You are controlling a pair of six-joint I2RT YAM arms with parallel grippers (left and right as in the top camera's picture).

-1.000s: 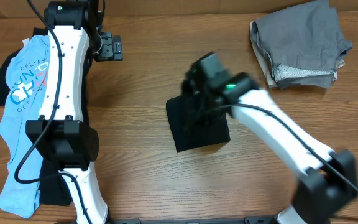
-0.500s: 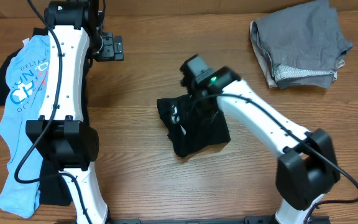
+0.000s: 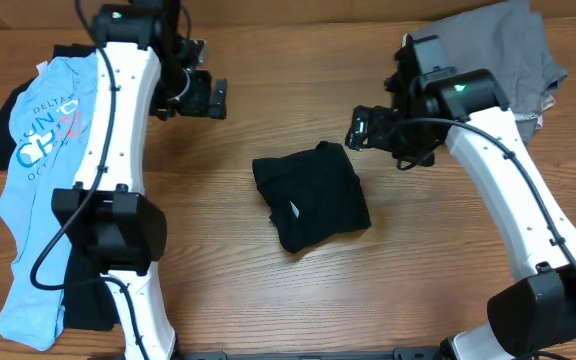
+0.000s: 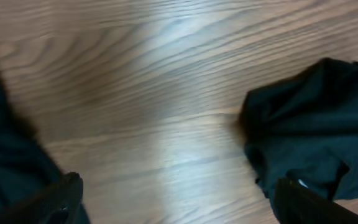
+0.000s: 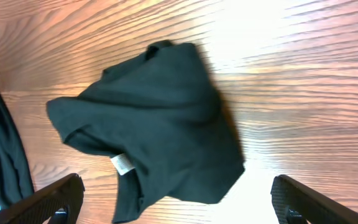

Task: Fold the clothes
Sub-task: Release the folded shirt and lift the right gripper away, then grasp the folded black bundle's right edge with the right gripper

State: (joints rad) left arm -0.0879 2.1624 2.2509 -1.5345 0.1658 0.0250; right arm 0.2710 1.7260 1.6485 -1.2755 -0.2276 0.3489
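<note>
Along table (image 3: 268,300) left edge: blue T-shirt (image 3: 28,200) part-hidden under my left arm (image 3: 118,130) | black T-shirt (image 3: 311,198) mid-table | left pincer (image 3: 216,98), right pincer (image 3: 360,128) spread wide, empty.

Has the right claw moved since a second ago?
Yes. The right claw has left the black T-shirt and pulled back toward the grey garments.

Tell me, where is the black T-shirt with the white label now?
In the overhead view the black T-shirt lies bunched at the middle of the table, between the light blue T-shirt on the left and the grey garments at the far right.
</note>
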